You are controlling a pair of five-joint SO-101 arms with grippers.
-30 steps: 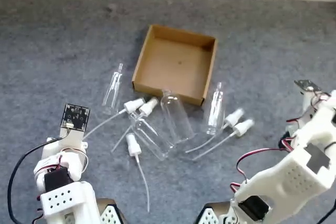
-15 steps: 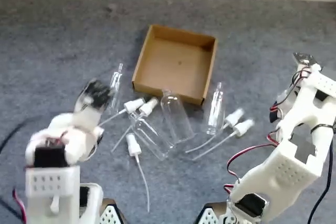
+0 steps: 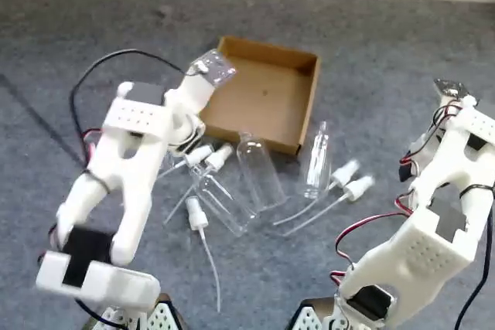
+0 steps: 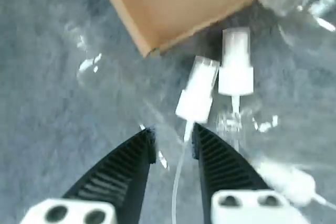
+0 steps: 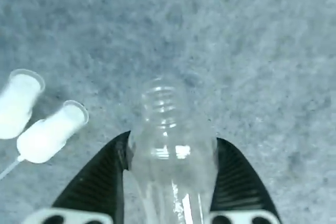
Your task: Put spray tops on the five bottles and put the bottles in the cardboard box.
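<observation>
**Left arm (image 3: 131,152) out beside the brown cardboard box (image 3: 255,46); right arm (image 3: 445,222) at the table's right side with a clear plastic bottle (image 5: 170,129) in its claw.**

The left gripper (image 4: 172,132) hung over the grey felt table (image 3: 93,52) just beside the box's near left corner. Its black fingers stood a narrow gap apart, with the thin tube (image 4: 178,182) of one white spray top (image 4: 197,93) running between them. A second white top (image 4: 236,69) lay just beside the first. The right gripper (image 5: 171,142) was clamped on the bottle's shoulders, with the bare threaded neck pointing away from the wrist. On the felt outside the box lay a wide clear bottle (image 3: 259,171) against the near wall, another clear bottle (image 3: 220,200) beside it, and a slim clear bottle (image 3: 317,161) by the near right corner. Two further white tops (image 3: 344,171) (image 3: 360,186) lay next to the slim bottle.
</observation>
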